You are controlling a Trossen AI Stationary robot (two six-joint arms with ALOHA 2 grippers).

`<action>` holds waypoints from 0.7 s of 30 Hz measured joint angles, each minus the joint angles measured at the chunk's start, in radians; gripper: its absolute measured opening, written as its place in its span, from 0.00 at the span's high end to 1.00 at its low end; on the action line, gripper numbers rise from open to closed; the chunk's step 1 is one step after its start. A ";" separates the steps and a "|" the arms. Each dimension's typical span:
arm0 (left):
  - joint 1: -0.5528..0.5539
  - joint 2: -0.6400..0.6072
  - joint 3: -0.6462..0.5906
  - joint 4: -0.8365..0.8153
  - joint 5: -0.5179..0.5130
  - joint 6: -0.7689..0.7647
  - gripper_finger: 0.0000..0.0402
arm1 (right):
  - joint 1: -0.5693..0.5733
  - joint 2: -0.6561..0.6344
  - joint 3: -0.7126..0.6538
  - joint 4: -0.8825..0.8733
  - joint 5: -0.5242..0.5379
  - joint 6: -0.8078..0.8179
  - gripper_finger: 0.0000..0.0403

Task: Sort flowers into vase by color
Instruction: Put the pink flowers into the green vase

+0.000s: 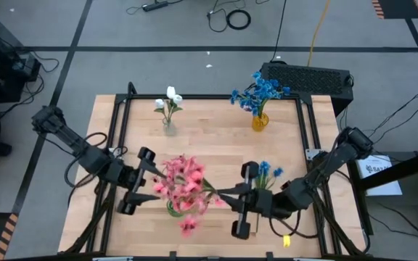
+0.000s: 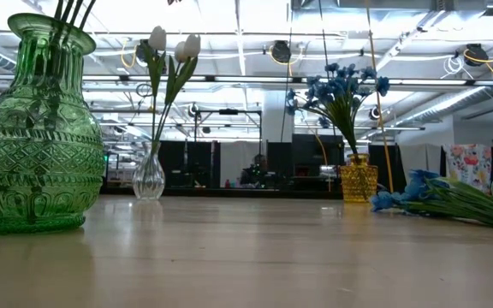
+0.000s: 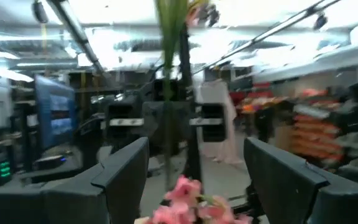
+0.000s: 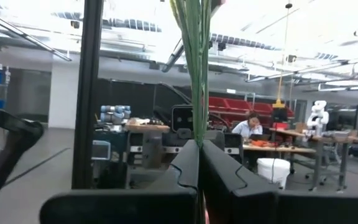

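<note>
At near left, left end effector (image 1: pixel 153 187) held high and roughly level over the wooden tabletop (image 1: pixel 216 138), fingers spread beside pink flowers (image 1: pixel 183 185) in a ribbed green glass vase (image 2: pixel 34 128). Near right, right end effector (image 1: pixel 232 197) clamped on a thin green stem (image 4: pixel 196 74); blue flowers (image 1: pixel 268 171) lying beside it.

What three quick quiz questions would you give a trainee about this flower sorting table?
1. True or false: a bunch of bright blue artificial flowers stands in the amber glass vase.
2. Which is shut on a thin green stem? A: left end effector. B: right end effector.
3. What colour are the blossoms in the green patterned glass vase?

Key: 1 true; 2 B; 3 pink.
</note>
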 joint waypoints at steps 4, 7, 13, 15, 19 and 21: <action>0.002 0.081 0.099 -0.032 -0.042 0.040 0.33 | -0.004 0.074 0.085 -0.026 0.010 -0.041 1.00; 0.001 0.147 0.180 -0.036 -0.048 0.089 0.33 | -0.012 0.119 0.145 -0.066 0.012 -0.063 1.00; 0.002 0.243 0.326 -0.135 -0.067 0.109 0.33 | -0.014 0.151 0.205 -0.109 0.017 -0.074 1.00; 0.001 0.277 0.351 -0.145 -0.057 0.110 0.33 | -0.013 0.151 0.206 -0.115 0.031 -0.074 1.00; 0.007 0.333 0.401 -0.134 -0.069 0.117 0.33 | -0.011 0.150 0.206 -0.125 0.039 -0.073 1.00; 0.019 0.353 0.429 -0.128 -0.071 0.129 0.33 | -0.011 0.150 0.206 -0.125 0.039 -0.073 1.00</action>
